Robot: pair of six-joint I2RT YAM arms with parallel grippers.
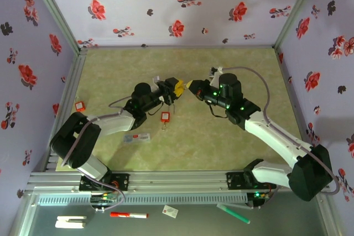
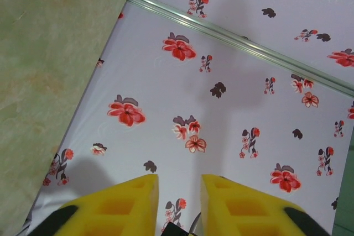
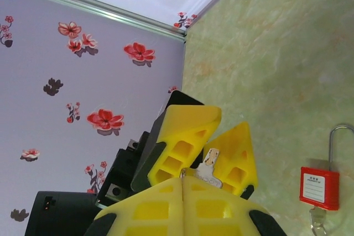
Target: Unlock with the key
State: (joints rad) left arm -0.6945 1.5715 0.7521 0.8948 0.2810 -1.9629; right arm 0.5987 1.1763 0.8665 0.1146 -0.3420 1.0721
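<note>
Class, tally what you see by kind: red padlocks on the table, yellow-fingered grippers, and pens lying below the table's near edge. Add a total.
red padlocks: 2
grippers: 2
pens: 2
Total: 6

The key is a small, thin, flat piece of silvery grey metal. One end is pinched in the closed yellow tips of the right gripper. The rest juts out beyond them, leaning slightly rightward in the right wrist view. It is held clear of the counter, its free end between the two parted fingers of the left gripper. Whether it touches either finger is unclear.
</note>
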